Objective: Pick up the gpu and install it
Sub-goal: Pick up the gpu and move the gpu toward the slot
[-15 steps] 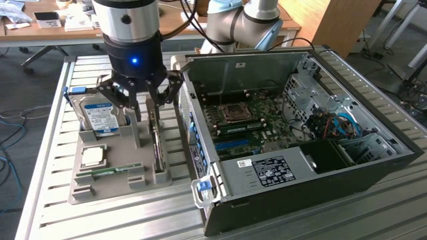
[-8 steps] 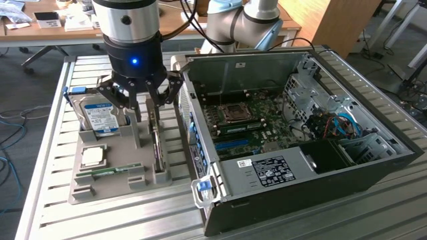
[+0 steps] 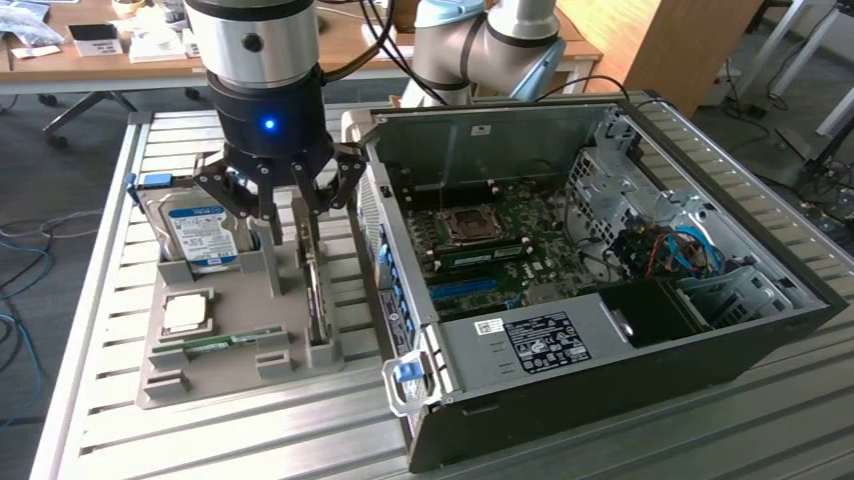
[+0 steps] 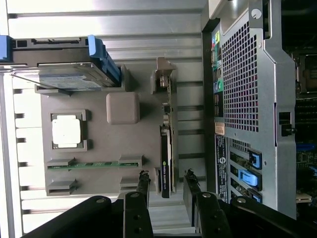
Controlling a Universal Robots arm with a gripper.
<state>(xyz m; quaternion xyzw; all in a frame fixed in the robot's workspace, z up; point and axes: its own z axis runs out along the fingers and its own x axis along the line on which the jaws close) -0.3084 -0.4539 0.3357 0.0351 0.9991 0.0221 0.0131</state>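
On the slatted table [image 3: 96, 330], the hand [image 3: 300, 215] — jaws apart — hangs over the gpu [image 3: 315, 290].

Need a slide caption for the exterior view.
Open gripper poised over the gpu standing on edge in the gray parts tray, beside the open PC case.

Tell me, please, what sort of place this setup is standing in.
Probably a robotics lab or workshop in an office-like room: an open computer case stands on a slatted metal table beside a grey tray of loose parts, with a cluttered desk behind.
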